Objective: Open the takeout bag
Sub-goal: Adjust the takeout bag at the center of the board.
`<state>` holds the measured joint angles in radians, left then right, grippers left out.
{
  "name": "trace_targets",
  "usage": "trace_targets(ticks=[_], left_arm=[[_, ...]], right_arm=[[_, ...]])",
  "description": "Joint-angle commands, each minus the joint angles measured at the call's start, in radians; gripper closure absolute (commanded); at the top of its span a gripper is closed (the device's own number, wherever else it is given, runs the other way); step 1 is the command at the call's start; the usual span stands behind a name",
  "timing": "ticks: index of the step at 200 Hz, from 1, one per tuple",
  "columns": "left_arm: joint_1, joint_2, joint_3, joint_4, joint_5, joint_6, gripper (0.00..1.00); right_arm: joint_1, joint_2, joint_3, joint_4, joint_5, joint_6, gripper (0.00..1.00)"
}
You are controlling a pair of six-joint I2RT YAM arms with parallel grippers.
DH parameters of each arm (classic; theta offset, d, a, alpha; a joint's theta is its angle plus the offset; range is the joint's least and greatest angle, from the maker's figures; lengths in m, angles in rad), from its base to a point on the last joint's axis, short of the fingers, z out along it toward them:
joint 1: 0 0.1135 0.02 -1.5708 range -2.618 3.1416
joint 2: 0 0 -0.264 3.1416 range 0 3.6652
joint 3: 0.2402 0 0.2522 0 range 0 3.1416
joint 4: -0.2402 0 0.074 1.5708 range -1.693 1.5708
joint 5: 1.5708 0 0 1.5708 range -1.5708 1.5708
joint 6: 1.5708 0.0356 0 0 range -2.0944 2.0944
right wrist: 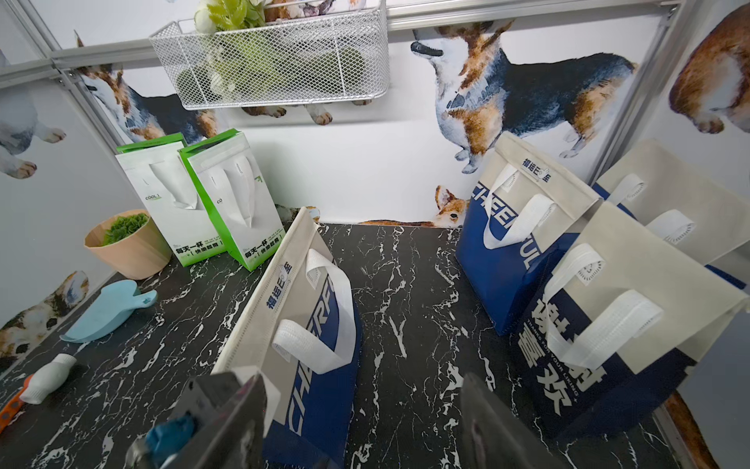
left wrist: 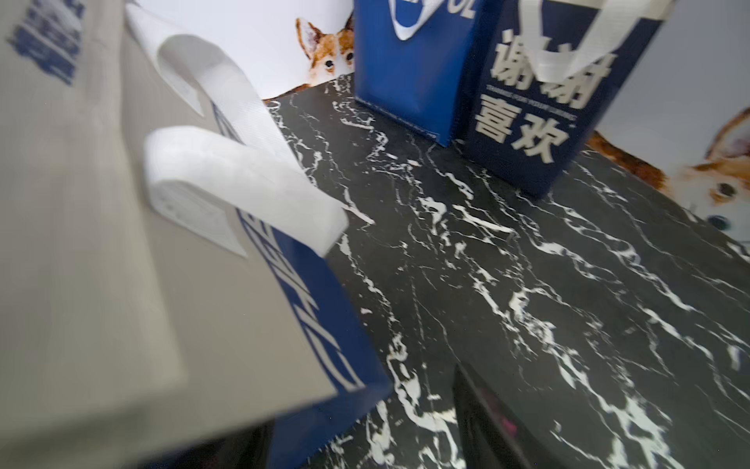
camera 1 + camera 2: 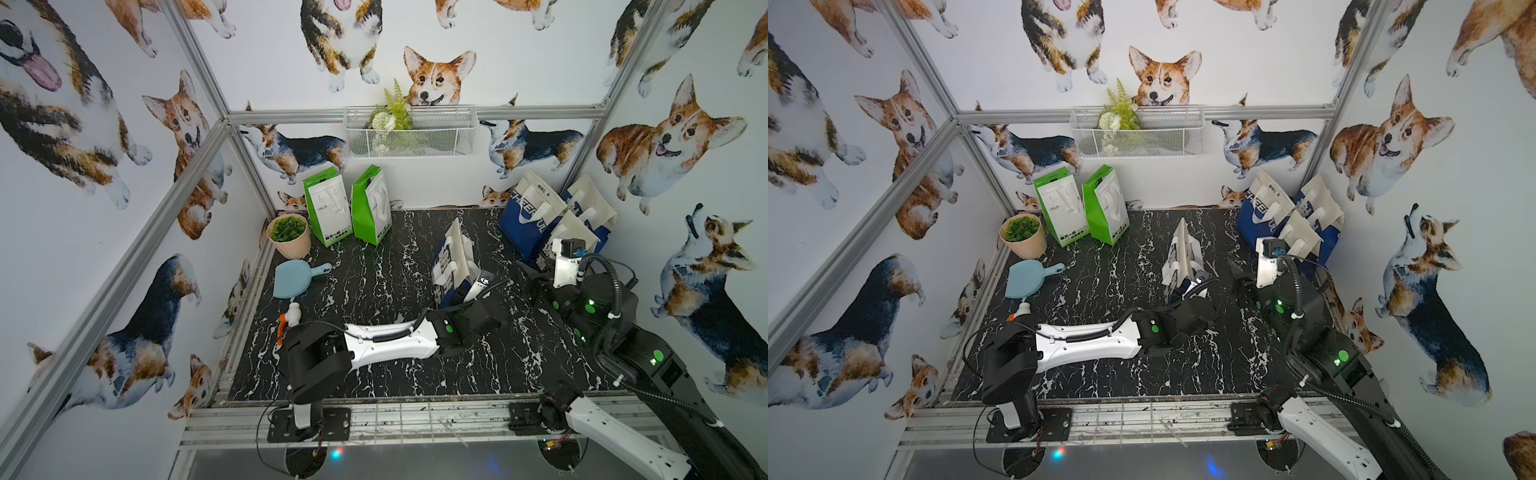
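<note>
The takeout bag [image 3: 451, 266] stands shut, its top edges pressed flat together, directly ahead of the left gripper [image 3: 459, 296] and off to the inner side of the right gripper [image 3: 528, 276]. Both pairs of jaws are seen apart, with nothing clamped; the bag's lower near corner merely reaches between the left jaws. The opening is probably best done with one wall pinched near the top seam [image 1: 264, 292] while the opposite white handle [image 1: 324, 325] is drawn away slowly, so that the light bag is not tipped. The left arm is stretched low across the table [image 3: 374, 291]; the right is bent, its gripper carried higher.
</note>
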<state>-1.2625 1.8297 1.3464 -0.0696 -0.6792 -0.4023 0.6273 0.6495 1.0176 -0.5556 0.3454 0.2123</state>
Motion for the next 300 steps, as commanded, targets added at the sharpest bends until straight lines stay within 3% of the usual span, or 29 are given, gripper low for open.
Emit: trace_targets(ticks=[1, 20, 31, 48, 69, 111, 149, 171, 219, 248, 300], left_arm=[[0.013, 0.013, 0.020, -0.010, -0.078, 0.011, 0.31], [0.019, 0.009, 0.008, 0.024, -0.116, 0.048, 0.40], [0.021, -0.004, -0.020, 0.066, -0.126, 0.079, 0.54], [0.033, -0.039, -0.056, 0.077, -0.119, 0.081, 0.86], [0.055, -0.093, -0.111, 0.086, -0.067, 0.080, 1.00], [0.091, -0.249, -0.267, 0.161, 0.123, 0.196, 1.00], [0.211, -0.404, -0.397, 0.148, 0.475, 0.268, 1.00], [0.291, -0.499, -0.502, 0.229, 0.686, 0.337, 1.00], [0.434, -0.562, -0.607, 0.288, 1.125, 0.421, 1.00], [0.455, -0.606, -0.646, 0.294, 1.221, 0.501, 1.00], [0.502, -0.650, -0.686, 0.250, 1.259, 0.585, 1.00]], right_arm=[[-0.001, -0.002, -0.002, -0.011, 0.009, -0.026, 0.24], [-0.001, -0.008, -0.007, -0.010, 0.007, -0.030, 0.24], [-0.001, -0.010, -0.010, -0.010, 0.005, -0.030, 0.24], [-0.001, -0.016, -0.015, -0.008, 0.003, -0.030, 0.24], [-0.001, -0.020, -0.020, -0.006, -0.002, -0.031, 0.24], [-0.001, -0.020, -0.023, -0.007, -0.013, -0.022, 0.24], [-0.001, -0.034, -0.027, -0.009, -0.020, -0.017, 0.24], [-0.001, -0.062, -0.050, 0.026, -0.057, -0.057, 0.24], [-0.001, -0.104, -0.115, 0.103, -0.307, -0.165, 0.27], [0.003, -0.086, -0.129, 0.133, -0.489, -0.182, 0.33], [0.005, -0.068, -0.135, 0.143, -0.472, -0.182, 0.33]])
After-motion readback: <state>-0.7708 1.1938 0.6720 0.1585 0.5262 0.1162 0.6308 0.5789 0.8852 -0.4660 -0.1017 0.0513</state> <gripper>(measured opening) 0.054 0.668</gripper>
